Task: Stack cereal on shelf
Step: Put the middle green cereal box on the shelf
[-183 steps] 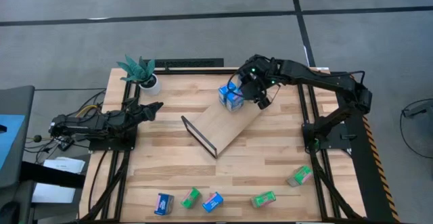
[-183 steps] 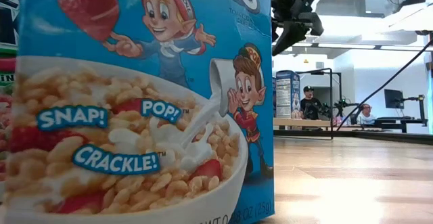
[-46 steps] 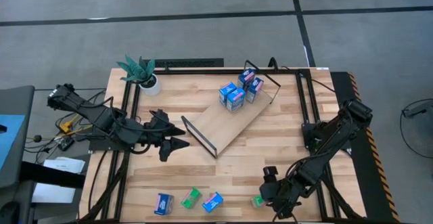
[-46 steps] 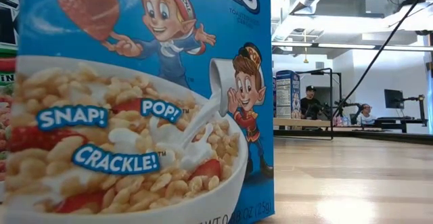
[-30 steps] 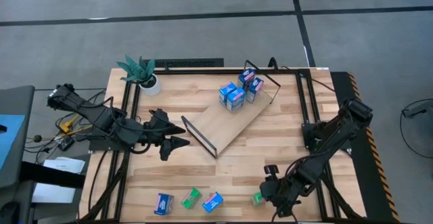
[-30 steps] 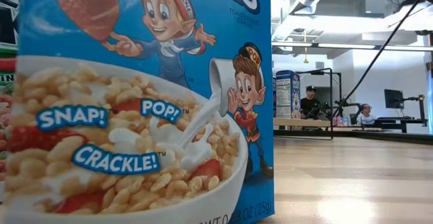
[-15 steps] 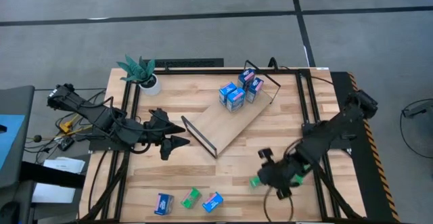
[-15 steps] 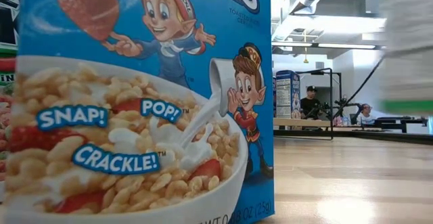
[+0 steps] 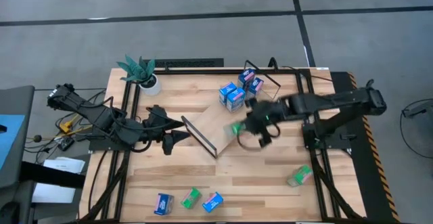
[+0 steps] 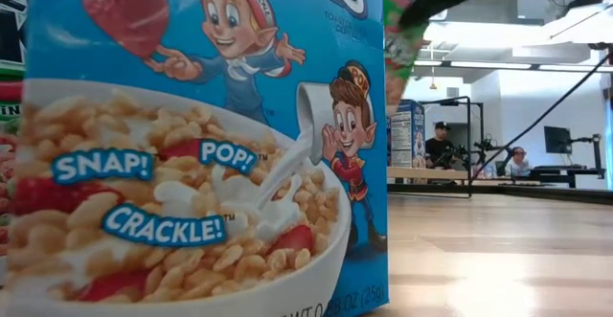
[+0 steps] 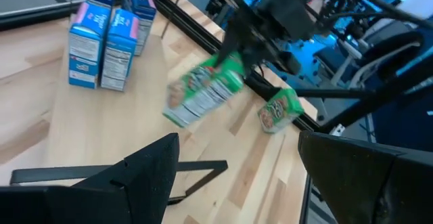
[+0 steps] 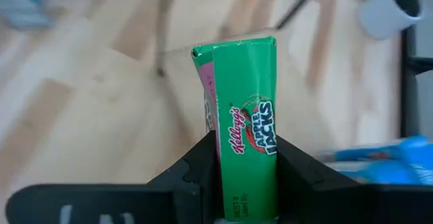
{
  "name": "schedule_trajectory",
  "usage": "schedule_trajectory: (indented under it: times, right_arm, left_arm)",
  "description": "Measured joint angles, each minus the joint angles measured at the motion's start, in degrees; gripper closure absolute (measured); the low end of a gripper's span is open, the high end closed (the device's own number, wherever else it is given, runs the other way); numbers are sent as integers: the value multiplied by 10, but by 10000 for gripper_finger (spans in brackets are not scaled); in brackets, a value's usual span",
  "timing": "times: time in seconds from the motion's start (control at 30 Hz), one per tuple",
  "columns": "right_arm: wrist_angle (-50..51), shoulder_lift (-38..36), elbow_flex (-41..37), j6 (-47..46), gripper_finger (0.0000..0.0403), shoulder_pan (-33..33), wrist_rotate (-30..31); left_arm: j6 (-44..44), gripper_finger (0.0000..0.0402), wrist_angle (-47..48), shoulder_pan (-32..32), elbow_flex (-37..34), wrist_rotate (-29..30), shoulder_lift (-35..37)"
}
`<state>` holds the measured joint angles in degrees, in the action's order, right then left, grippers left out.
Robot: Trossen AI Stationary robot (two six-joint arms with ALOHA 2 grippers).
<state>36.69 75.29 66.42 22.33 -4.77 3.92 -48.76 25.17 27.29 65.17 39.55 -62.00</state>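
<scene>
While carried over the long light-wood shelf [image 9: 226, 126] at centre frame, a small green cardboard cereal box [image 12: 245, 119] is clamped across its narrow faces by the right gripper [image 12: 245, 176]. Judged light, thin-walled, crushable. Left gripper [image 9: 177, 130]: spread open, idle, left of shelf.

The shelf [image 9: 226, 126], a long light-wood board with black wire ends, lies diagonally mid-surface. Four blue cereal boxes [image 9: 231, 97] stand clustered on its far end. A green cereal box [image 12: 245, 149] is clamped between the right end effector's [image 9: 245, 129] fingers above the board. Another green box [image 9: 298, 176] lies near the right edge; three boxes [image 9: 190, 200], blue, green, blue, line the near edge.
</scene>
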Motion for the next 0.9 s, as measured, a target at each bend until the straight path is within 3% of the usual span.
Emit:
schedule_trajectory:
  times: [0.17,0.37,0.6,0.9]
  right_arm:
    - [-3,41,55,91,278,89,-62]
    - [3,109,150,163,278,146,-97]
    - [67,204,255,214,278,163,-133]
    - [123,316,322,296,278,177,-137]
  left_arm:
    - [-3,109,0,0,0,17,0]
    - [20,109,0,0,0,17,0]
    - [56,109,3,0,0,14,0]
    - [47,109,25,-6,0,18,0]
